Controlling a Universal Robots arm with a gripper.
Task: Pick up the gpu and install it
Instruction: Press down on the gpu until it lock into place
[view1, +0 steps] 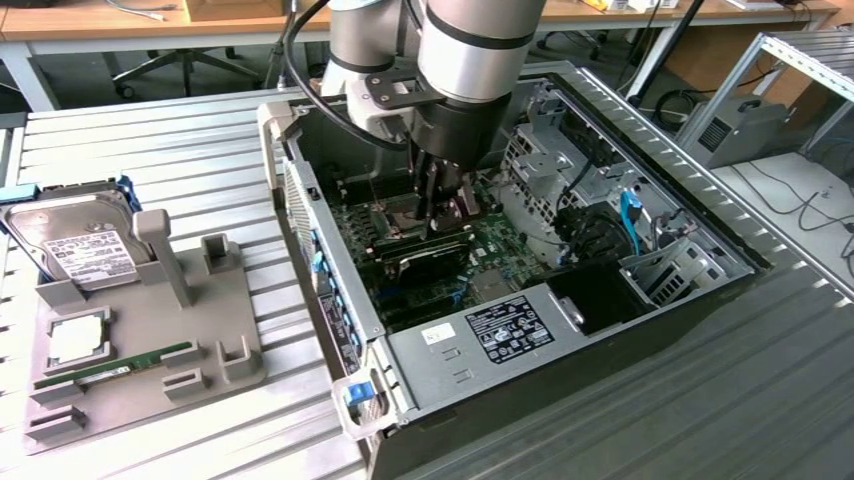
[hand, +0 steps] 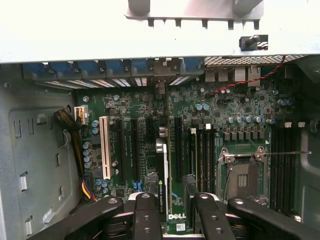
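One open computer case (view1: 310, 215) lies on the desk (view1: 160, 130). Inside, over its motherboard (hand: 125, 115), the gripper (view1: 441, 222) is part open around the gpu (hand: 163, 185), at 11 o'clock from the power-supply label (view1: 505, 328). We judge the card light, stiff and fragile, best held by its edges.

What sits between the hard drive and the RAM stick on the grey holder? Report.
A square silvery chip in its own recess, between hard drive and RAM stick, in the exterior view.
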